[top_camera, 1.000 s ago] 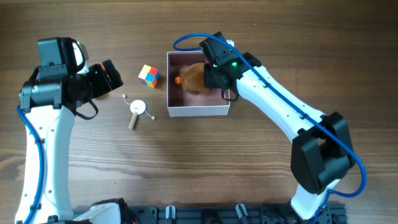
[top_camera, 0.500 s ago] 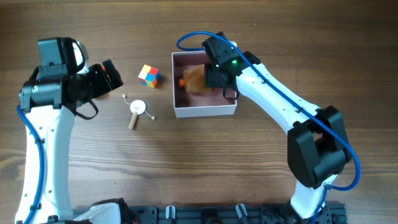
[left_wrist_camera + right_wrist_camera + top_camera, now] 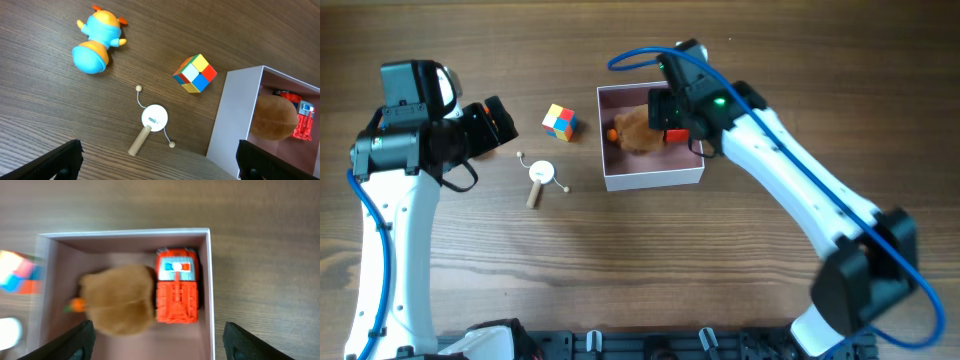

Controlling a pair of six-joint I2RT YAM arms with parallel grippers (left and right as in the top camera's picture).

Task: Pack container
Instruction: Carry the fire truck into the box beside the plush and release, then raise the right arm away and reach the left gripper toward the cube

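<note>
The wooden tabletop [image 3: 720, 270] carries the container [image 3: 650, 181] near its middle, just beside the right arm and well apart from the left. The right gripper [image 3: 160, 342] hangs over it, spread wide and holding nothing. Its wrist view looks straight down on the brown plush [image 3: 120, 297] and the red truck [image 3: 176, 292], which lie touching, the truck against the right-hand wall. Both look settled, so the step in hand is likely to clear the box and fetch the next toy.

Raise the right gripper straight up before you swing it — a sideways drag could catch a white wall and slide the light container. The left gripper [image 3: 157, 150] is wide and empty too, and it hovers over the toys not yet packed, so use that arm.

- Blue and orange figure [image 3: 95, 42]: the bulkiest one left and farthest from the box. It shows only in the left wrist view. Close across its narrower part, since its rounded body may squirt out.
- Colour cube [image 3: 195, 73]: close to the container's left wall. Square the gripper to two flat faces, not the corners.
- Little pellet drum [image 3: 154, 118]: take it by the wooden handle — the beads on strings will dangle, so lift high over the rim.

Lower each toy into the bare pink strip nearest the front wall.
</note>
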